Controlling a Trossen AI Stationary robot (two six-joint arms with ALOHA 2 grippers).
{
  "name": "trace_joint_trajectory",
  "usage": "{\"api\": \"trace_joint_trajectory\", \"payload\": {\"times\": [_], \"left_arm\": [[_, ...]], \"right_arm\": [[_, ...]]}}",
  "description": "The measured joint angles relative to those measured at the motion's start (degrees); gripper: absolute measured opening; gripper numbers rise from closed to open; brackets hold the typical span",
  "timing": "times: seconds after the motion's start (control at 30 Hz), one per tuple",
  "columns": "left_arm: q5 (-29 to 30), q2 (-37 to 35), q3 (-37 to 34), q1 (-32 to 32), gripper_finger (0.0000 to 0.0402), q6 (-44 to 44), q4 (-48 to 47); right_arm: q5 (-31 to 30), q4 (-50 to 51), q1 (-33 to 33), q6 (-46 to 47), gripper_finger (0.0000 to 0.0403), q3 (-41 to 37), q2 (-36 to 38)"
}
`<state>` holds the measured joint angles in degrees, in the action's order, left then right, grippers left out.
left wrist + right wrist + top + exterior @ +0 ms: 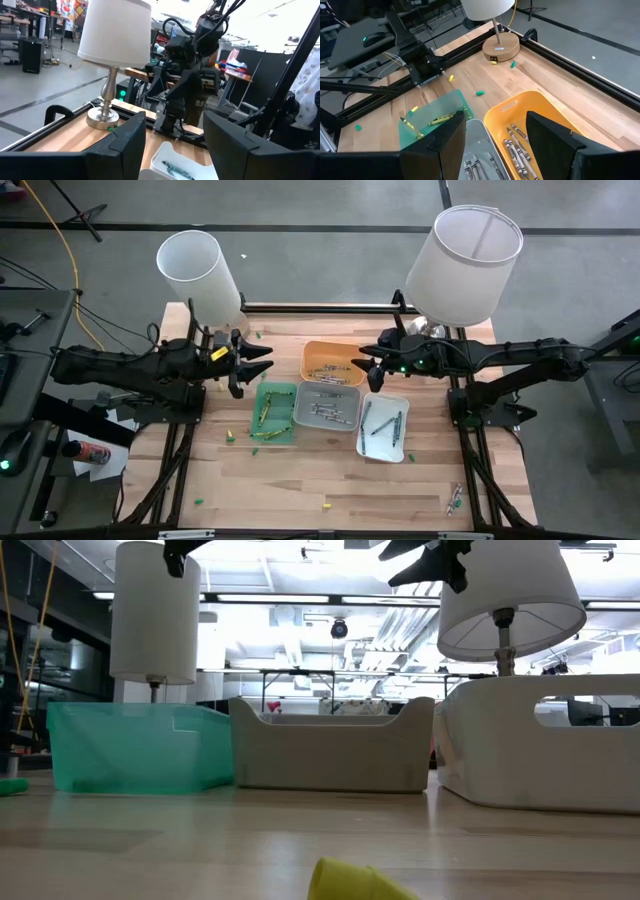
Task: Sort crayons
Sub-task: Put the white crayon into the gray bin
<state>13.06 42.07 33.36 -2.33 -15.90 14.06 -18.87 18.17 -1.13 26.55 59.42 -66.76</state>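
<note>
Fingers half open and empty on both: left gripper (pixel 262 360) above the table's left rear, right gripper (pixel 362 360) over the orange tray (pixel 333 363). High view: crayons (pixel 326 406) lie in the grey tray (pixel 324 406); more fill the green tray (pixel 273 412), white tray (pixel 384 426) and orange tray, with strays on the wooden table (pixel 300 480); two lamps at rear corners. Low view: trays in a row, yellow crayon (pixel 355 882) at near edge. Left wrist view: lamp (pixel 114 55), right arm opposite. Right wrist view: orange tray's crayons (pixel 519 152), bare wood beyond
</note>
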Motion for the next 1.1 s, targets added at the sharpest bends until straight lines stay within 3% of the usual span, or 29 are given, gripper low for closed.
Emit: {"api": "trace_joint_trajectory", "payload": {"times": [0.3, 0.67, 0.87, 1.1], "left_arm": [[0.0, 0.02, 0.0, 0.02, 0.0184, 0.07, -0.28], [-0.13, 0.02, 0.0, 0.02, 0.0184, 0.98, -0.77], [-0.58, 0.02, 0.0, 0.02, 0.0184, 0.96, -0.85], [-0.65, 0.02, 0.0, 0.02, 0.0184, -1.25, -0.87]], "right_arm": [[1.19, -0.01, 0.0, 4.21, 0.0201, 0.0, 0.0], [18.24, 0.06, -2.47, 11.17, 0.0201, 0.0, 0.0], [24.5, 6.42, -10.1, 21.37, 0.0201, 0.04, 0.0], [18.95, 12.98, -27.23, 42.11, 0.0201, -3.25, 0.0]]}}
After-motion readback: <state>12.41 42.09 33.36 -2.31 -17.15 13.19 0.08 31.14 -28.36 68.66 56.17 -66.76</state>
